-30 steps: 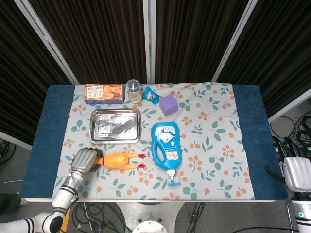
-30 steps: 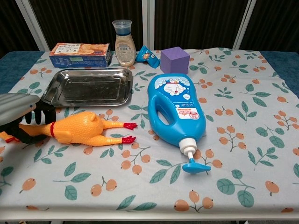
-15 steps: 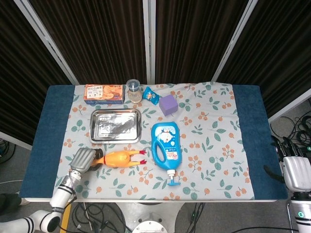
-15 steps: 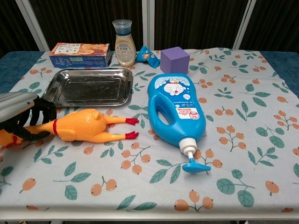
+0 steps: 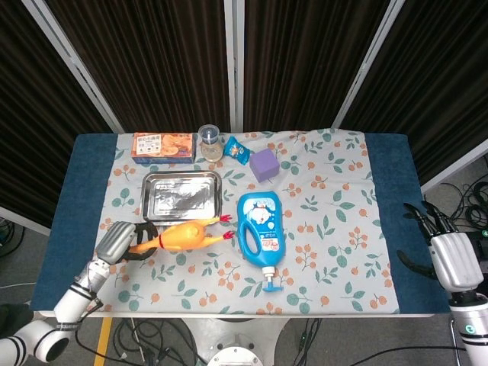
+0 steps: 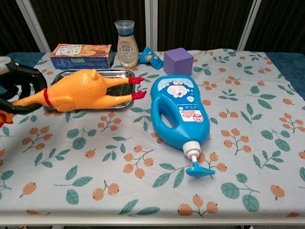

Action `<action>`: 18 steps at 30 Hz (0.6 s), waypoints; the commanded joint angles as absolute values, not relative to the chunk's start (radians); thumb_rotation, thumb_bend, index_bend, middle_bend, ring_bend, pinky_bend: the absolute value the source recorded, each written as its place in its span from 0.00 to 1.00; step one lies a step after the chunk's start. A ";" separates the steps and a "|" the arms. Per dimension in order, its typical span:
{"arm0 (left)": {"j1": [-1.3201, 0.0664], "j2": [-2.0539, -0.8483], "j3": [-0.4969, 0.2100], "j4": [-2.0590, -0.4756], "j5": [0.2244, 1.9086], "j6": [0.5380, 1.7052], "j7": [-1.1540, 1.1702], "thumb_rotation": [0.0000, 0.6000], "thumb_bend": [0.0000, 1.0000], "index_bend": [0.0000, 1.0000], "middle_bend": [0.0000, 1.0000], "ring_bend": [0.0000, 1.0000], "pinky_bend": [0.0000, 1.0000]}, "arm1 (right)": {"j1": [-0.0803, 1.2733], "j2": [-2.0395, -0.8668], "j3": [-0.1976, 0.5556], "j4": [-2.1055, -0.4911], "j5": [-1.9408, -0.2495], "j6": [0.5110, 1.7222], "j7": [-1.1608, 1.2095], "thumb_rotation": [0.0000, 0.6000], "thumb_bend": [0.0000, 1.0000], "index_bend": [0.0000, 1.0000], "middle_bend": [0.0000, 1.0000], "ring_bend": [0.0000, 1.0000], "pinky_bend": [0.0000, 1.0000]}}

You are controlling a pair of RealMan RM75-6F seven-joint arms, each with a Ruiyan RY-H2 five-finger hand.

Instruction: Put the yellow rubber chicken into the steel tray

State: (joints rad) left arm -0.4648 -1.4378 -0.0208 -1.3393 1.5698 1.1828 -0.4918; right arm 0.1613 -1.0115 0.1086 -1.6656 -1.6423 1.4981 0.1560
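Left hand [image 5: 116,242] holds the yellow rubber chicken [image 5: 181,235] aloft by its neck end, near the table's front-left corner.
Its dark fingers [image 6: 26,76] curl around the chicken's neck, the body reaching rightward from the hand, long axis roughly parallel to the table's front edge, red feet pointing right. The chicken hangs in front of the steel tray [image 5: 183,196]. The right hand [image 5: 451,259] hovers off the table's right edge, fingers spread, gripping nothing.

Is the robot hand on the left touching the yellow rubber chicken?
Touching. In the chest view the left robot hand has dark fingers wrapped around the yellow rubber chicken at its neck.
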 commanded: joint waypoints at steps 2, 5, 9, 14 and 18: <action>-0.570 -1.290 -0.019 -1.451 1.641 1.095 -0.798 1.00 0.75 0.77 0.87 0.81 0.93 | 0.207 -0.988 0.125 -1.705 -1.712 1.505 0.183 1.00 0.12 0.11 0.28 0.09 0.21; -0.640 -1.234 -0.013 -1.492 1.668 1.021 -0.958 1.00 0.75 0.77 0.87 0.81 0.93 | 0.242 -0.981 0.134 -1.736 -1.764 1.499 0.167 1.00 0.07 0.11 0.28 0.09 0.21; -0.721 -1.196 -0.018 -1.513 1.684 0.947 -1.081 1.00 0.75 0.77 0.87 0.81 0.93 | 0.297 -0.989 0.143 -1.781 -1.811 1.456 0.124 1.00 0.05 0.11 0.28 0.09 0.21; -0.807 -1.170 -0.020 -1.543 1.678 0.860 -1.230 1.00 0.75 0.77 0.87 0.81 0.93 | 0.351 -1.028 0.160 -1.821 -1.837 1.416 0.038 1.00 0.05 0.11 0.28 0.09 0.21; -0.881 -1.160 -0.021 -1.547 1.664 0.775 -1.379 1.00 0.75 0.77 0.87 0.81 0.93 | 0.396 -1.075 0.168 -1.842 -1.852 1.373 -0.023 1.00 0.03 0.11 0.28 0.09 0.21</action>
State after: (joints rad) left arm -0.8175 -1.1788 -0.0195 -1.5318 1.6711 0.8453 -1.2790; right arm 0.3722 -1.0500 0.1604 -1.8283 -1.8414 1.3967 0.0069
